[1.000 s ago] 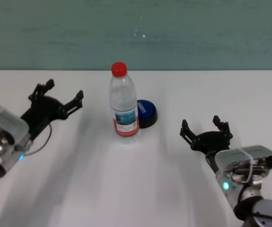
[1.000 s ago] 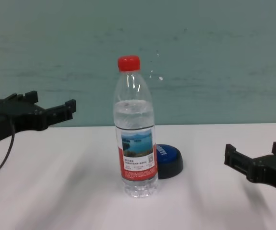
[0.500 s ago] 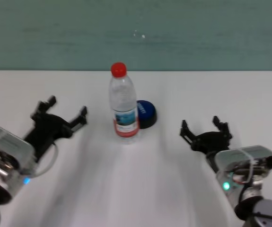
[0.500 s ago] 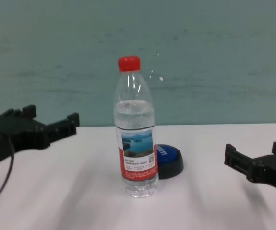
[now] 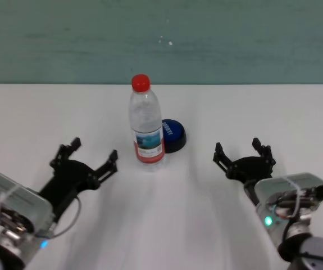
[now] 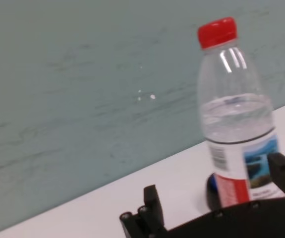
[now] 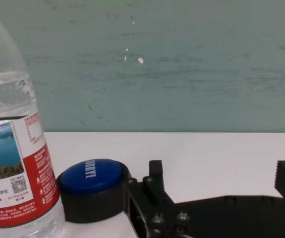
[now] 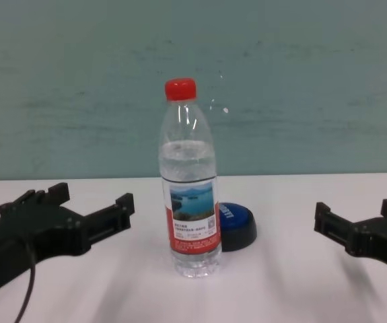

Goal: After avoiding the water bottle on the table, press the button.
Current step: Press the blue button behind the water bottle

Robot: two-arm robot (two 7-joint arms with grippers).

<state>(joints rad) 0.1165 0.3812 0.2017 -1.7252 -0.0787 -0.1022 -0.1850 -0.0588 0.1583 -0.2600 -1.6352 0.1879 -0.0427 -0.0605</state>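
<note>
The water bottle (image 5: 146,126) stands upright in the middle of the white table (image 5: 273,107); it is clear, with a red cap and a lake label. The blue button (image 5: 174,134) sits just behind it to the right, partly hidden by the bottle in the chest view (image 8: 237,223). My left gripper (image 5: 93,150) is open and empty, low over the table to the left of the bottle and nearer to me. My right gripper (image 5: 239,149) is open and empty, to the right of the button and nearer to me. The right wrist view shows the button (image 7: 92,176) beside the bottle (image 7: 13,148).
A teal wall (image 5: 234,39) runs along the table's far edge. There is bare tabletop to the left and right of the bottle and in front of it.
My left gripper has come down and drawn back toward me, shifting right toward the bottle's front left. The right gripper, the bottle and the button have not moved.
</note>
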